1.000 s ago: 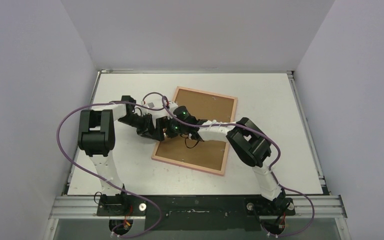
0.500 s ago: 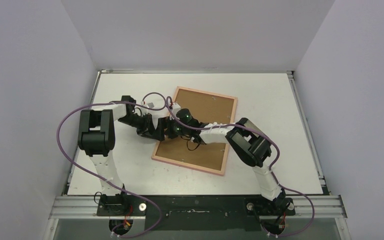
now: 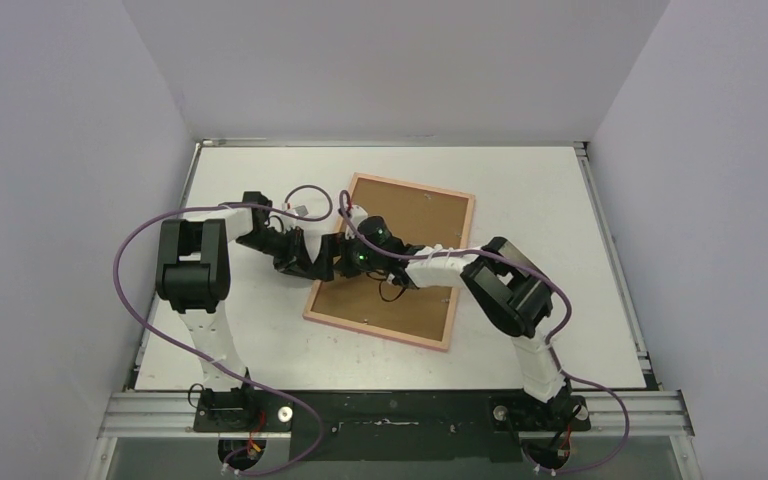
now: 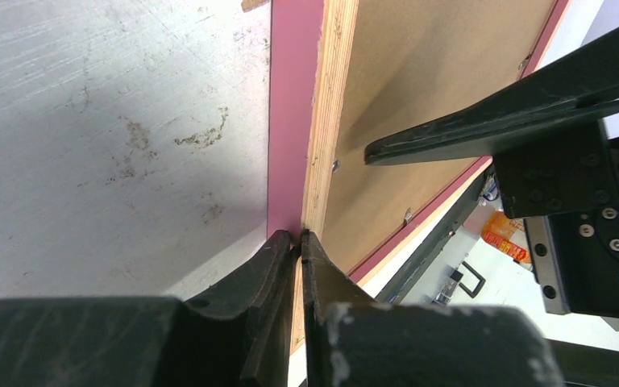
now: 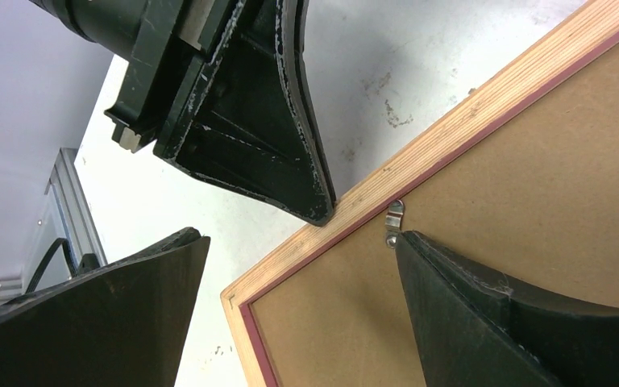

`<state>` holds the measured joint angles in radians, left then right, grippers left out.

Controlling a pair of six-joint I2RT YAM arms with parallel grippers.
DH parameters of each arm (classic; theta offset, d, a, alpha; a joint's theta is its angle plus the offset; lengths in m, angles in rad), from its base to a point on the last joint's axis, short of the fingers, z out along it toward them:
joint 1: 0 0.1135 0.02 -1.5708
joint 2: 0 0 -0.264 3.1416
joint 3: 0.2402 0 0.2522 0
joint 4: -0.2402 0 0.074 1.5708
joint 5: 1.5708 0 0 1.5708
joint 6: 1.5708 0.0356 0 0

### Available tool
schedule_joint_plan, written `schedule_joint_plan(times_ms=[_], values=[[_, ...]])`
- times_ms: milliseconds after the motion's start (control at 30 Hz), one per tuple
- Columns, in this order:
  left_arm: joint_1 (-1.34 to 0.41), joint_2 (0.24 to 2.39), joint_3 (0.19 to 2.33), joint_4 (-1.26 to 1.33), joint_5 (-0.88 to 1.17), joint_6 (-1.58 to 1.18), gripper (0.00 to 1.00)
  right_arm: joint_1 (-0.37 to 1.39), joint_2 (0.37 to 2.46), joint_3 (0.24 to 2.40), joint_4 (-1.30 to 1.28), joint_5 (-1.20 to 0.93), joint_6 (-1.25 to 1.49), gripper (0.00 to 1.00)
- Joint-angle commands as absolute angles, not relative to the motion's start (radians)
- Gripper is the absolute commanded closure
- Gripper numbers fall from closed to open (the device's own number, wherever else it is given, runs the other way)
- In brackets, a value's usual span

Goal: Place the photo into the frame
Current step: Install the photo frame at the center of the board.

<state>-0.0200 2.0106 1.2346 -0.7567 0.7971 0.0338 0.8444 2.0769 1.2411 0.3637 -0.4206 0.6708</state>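
Observation:
The frame lies back-side up on the table, its pale wood rails around a brown backing board. The photo is hidden. My left gripper is shut on the frame's left rail; in the left wrist view its fingertips pinch the wood rail, with the pink side beside it. My right gripper is open over the same rail. In the right wrist view one finger lies over the backing board next to a small metal clip; the other is over the table.
The white table is walled on the left, back and right. A metal rail runs along the near edge by the arm bases. Purple cables loop above both wrists. More clips sit along the frame's inner edge.
The right arm's elbow has shifted slightly right and toward the near edge, and its gripper has barely moved. The left gripper stays shut on the rail.

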Motion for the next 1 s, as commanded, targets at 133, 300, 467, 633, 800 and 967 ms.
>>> schedule_joint_plan(times_ms=[133, 300, 467, 633, 800, 967], values=[[-0.027, 2.014, 1.219, -0.721, 0.727, 0.060, 0.94, 0.840, 2.051, 1.266, 0.362, -0.417, 0.641, 0.10], [-0.027, 2.010, 1.219, -0.720, 0.727, 0.060, 0.94, 0.846, 2.094, 1.305, 0.360, -0.428, 0.641, 0.10], [-0.026, 2.015, 1.226, -0.724, 0.731, 0.060, 0.95, 0.855, 2.112, 1.316, 0.363, -0.443, 0.647, 0.10], [-0.026, 2.015, 1.225, -0.721, 0.731, 0.058, 0.95, 0.859, 2.114, 1.307, 0.376, -0.454, 0.656, 0.10], [-0.028, 2.016, 1.220, -0.718, 0.732, 0.057, 0.95, 0.860, 2.125, 1.304, 0.394, -0.476, 0.667, 0.10], [-0.028, 2.016, 1.220, -0.715, 0.732, 0.054, 0.95, 0.862, 2.133, 1.294, 0.418, -0.507, 0.676, 0.10]])
